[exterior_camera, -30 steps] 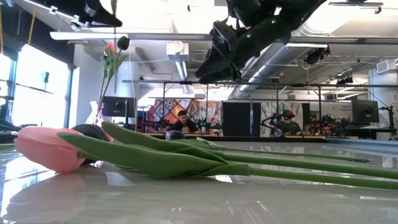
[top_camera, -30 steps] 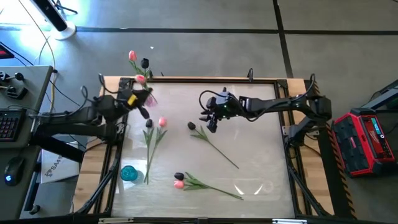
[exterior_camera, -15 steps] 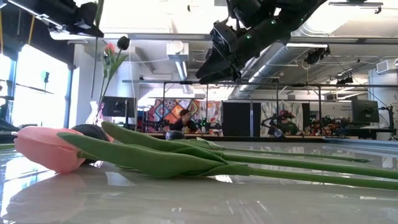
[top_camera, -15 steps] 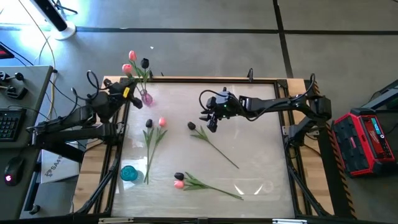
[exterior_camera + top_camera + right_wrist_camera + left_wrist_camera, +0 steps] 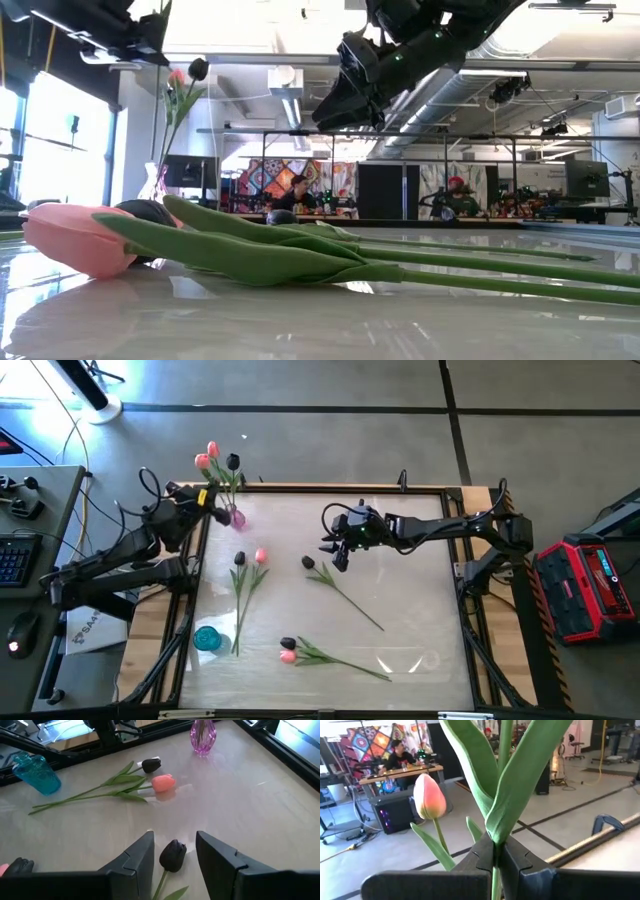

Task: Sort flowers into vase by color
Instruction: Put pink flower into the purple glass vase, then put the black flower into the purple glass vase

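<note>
My left gripper is at the table's far left corner, shut on a pink tulip that stands upright beside the purple vase. That vase holds a pink tulip and a dark tulip. My right gripper hovers open above mid-table. In its wrist view a dark tulip head lies on the table below, between the fingers, untouched. Two more pink-and-dark pairs lie flat: one left, one near the front. My left gripper pinches the held tulip's stem just below where its leaves fork, between its two fingers. The fingers come in level and lie across the stem. The flower stands upright, lifted clear of the table, its head above the wrist view.
A blue cup stands at the near left. The lone dark tulip's stem runs toward the near right. The table's dark frame edges the far side. People sit at desks in the room beyond.
My left gripper has swung toward the table's far left corner, still shut on the pink tulip. The flower stays upright, and its head has moved from beside the vase out past the far edge.
</note>
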### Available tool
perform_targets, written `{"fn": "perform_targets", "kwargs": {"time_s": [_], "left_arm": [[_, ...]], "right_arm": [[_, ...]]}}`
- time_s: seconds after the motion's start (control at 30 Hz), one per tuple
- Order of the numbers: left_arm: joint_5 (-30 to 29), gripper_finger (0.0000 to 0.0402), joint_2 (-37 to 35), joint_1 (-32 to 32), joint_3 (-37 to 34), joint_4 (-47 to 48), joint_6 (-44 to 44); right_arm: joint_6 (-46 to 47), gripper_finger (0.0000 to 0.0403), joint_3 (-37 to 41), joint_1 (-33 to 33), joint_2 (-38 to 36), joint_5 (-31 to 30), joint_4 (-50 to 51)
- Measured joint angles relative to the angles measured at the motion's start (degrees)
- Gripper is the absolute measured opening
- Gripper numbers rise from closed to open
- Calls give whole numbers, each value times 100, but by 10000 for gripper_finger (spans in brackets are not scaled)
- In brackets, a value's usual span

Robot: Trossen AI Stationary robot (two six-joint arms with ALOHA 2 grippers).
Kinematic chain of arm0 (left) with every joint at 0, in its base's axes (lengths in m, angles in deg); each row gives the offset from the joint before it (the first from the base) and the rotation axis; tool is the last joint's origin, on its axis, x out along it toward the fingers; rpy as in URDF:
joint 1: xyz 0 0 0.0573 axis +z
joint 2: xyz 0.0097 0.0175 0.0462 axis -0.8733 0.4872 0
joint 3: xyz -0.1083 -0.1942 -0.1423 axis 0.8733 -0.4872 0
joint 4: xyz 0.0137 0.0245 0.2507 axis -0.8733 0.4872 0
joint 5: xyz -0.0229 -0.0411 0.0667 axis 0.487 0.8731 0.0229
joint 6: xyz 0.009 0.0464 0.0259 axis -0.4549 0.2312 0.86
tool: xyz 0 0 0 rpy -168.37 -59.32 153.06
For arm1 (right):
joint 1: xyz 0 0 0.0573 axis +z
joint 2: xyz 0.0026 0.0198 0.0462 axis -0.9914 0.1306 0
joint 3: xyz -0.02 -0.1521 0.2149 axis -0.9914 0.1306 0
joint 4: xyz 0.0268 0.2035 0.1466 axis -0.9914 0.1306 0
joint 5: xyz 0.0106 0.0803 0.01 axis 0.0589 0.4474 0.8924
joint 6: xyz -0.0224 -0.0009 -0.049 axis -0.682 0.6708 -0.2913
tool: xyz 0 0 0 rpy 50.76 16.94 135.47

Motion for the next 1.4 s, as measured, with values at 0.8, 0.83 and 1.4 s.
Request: {"fn": "perform_targets", "kwargs": {"time_s": [0.8, 0.83, 1.4], "left_arm": [[266, 18, 919, 920, 0, 282, -1150], [262, 24, 941, 920, 0, 290, -1207], [544, 143, 831, 916, 0, 907, -1468]], "right_arm": [[-145, 135, 2, 33, 0, 2, 382], [-146, 135, 2, 33, 0, -3, 410], [397, 135, 4, 104, 533, -46, -28]]}}
